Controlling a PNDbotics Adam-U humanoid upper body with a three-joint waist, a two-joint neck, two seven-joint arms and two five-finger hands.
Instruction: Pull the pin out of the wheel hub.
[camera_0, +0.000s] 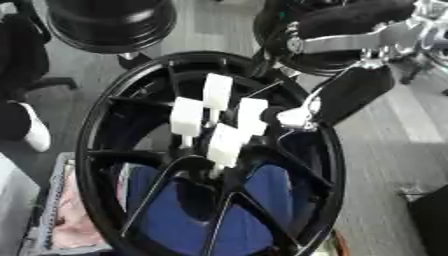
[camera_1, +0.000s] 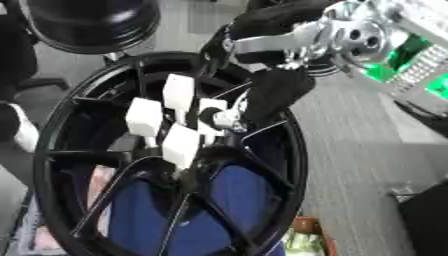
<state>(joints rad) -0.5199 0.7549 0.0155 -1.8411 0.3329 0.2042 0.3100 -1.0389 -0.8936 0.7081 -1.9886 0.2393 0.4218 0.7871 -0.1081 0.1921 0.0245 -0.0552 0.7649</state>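
A large black wheel hub (camera_0: 96, 150) lies flat and fills the middle of both eye views. Several white pins with square heads stick out of its centre: one high (camera_0: 217, 91), one left (camera_0: 186, 116), one low (camera_0: 227, 145) and one right (camera_0: 252, 115). My right arm comes in from the upper right. Its black right hand (camera_0: 350, 95) reaches the right pin (camera_1: 210, 111), fingers spread open, one fingertip near the pin's right side. The left hand does not show.
A second black wheel (camera_0: 109, 22) stands behind at the upper left, and another dark wheel (camera_0: 315, 55) behind my arm. Blue fabric (camera_0: 262, 200) shows through the spokes. A white shoe (camera_0: 35, 132) is at the left, green-lit equipment (camera_1: 411, 60) at the right.
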